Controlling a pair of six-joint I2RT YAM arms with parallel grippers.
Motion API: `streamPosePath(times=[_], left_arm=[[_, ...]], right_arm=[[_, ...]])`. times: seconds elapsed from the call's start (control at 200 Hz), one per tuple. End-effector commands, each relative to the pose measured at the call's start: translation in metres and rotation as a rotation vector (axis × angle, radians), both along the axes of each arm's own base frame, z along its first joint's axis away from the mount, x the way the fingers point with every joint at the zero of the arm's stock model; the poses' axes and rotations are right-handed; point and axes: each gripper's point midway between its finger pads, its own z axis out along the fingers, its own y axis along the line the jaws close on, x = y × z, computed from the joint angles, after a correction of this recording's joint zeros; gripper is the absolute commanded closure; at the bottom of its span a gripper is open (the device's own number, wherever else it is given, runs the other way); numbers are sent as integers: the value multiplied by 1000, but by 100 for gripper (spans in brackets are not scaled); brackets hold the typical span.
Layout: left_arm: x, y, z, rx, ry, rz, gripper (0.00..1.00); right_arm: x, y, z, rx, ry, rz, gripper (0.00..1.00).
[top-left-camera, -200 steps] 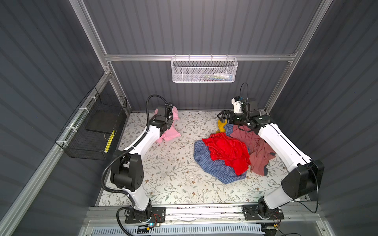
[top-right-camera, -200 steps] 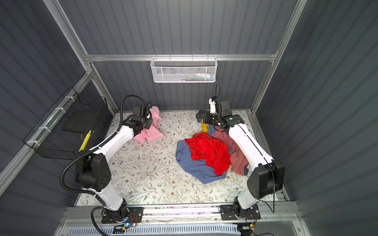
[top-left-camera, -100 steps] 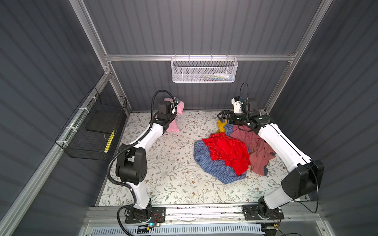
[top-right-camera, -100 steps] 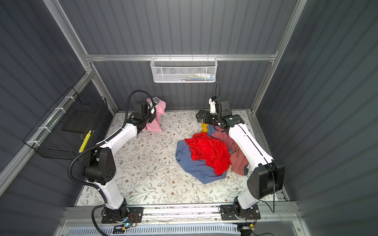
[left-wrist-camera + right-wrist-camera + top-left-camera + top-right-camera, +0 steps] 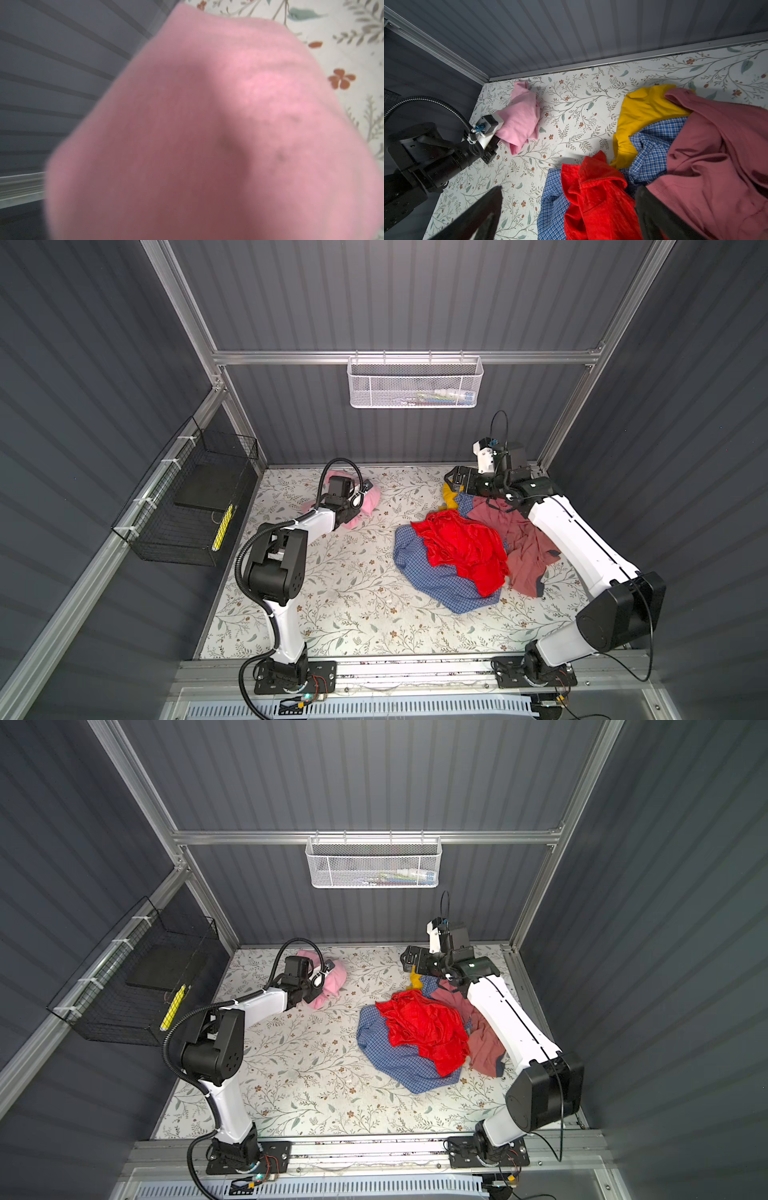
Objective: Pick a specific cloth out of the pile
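cloth (image 5: 370,499) was seen far left, well apart from the pile (image 5: 465,556) | left gripper (image 5: 495,144) was clamped on its bunched folds | right gripper (image 5: 457,485) was held apart over the pile | judged soft, light, limp (best taken by a gathered fold)

text: none legible | labels: none | numbers: none
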Motion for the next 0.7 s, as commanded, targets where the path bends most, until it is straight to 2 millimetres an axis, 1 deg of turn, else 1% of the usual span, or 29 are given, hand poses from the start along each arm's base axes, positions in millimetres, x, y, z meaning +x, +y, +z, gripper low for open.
streamPosePath(times=[0.0, 0.065, 0.155, 0.265, 0.395, 0.47, 0.53, 0.59, 0.695], left_arm=[[-7, 7, -19, -3, 40, 23, 100], [-11, 12, -33, 10, 90, 45, 100], [-14, 17, -44, -6, 153, 94, 100], [-13, 15, -43, -67, 169, 123, 100], [-18, 13, -51, -95, 211, 134, 100], [-23, 13, -54, -117, 244, 146, 95], [-25, 10, -52, -149, 252, 145, 92], [-27, 7, -46, -172, 239, 139, 84], [-29, 5, -37, -200, 218, 135, 74]], right_arm=[[-4, -1, 0, -15, -13, 3, 1], [-4, -1, -1, -17, -10, 3, 1], [-4, -1, -3, -16, -4, 3, 1], [-3, 0, -4, -16, 0, 2, 1], [-3, -2, -6, -24, 0, -1, 1], [-3, -4, -9, -35, 3, -5, 1], [-3, -5, -11, -43, 2, -7, 1], [-3, -8, -13, -54, 4, -11, 1], [-4, -15, -16, -78, 3, -21, 1]])
